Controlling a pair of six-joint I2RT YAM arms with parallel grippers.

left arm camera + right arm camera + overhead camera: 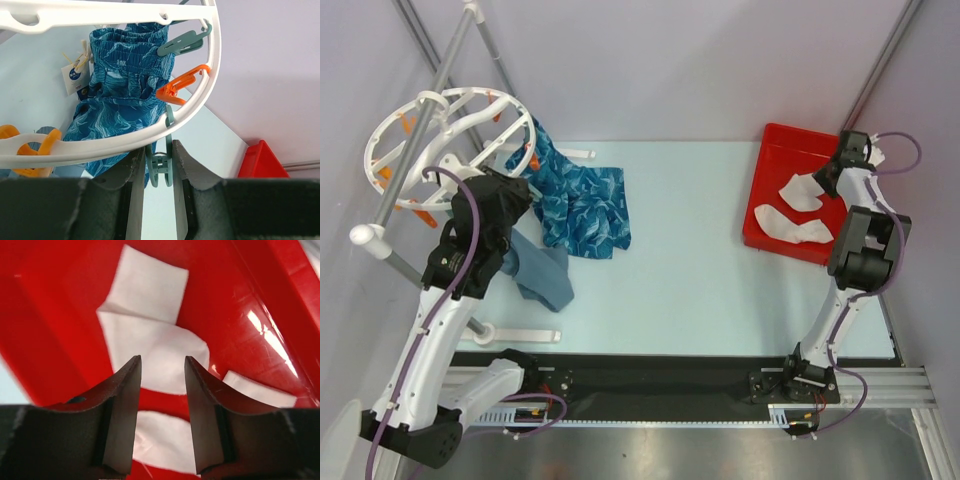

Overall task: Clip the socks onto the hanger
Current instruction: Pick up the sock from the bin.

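The white circular hanger (392, 128) hangs on the rack at the far left; its rim (100, 145) curves across the left wrist view. My left gripper (159, 156) is shut on a grey-green clip (160, 169) that dangles from that rim. Two white socks (802, 192) (790, 228) lie in the red tray (785, 145) at the far right. My right gripper (162, 367) hovers low over them, open, with one sock (150, 335) ahead of the fingertips and another (160, 440) showing below between them. Nothing is pinched there.
A blue patterned cloth (582, 205) hangs clipped to the hanger and spills onto the table. A grey-blue garment (540, 275) lies beside it. Grey rack poles (420, 165) cross the left corner. An orange clip (180, 85) and a second grey-green clip (182, 42) sit on the rim.
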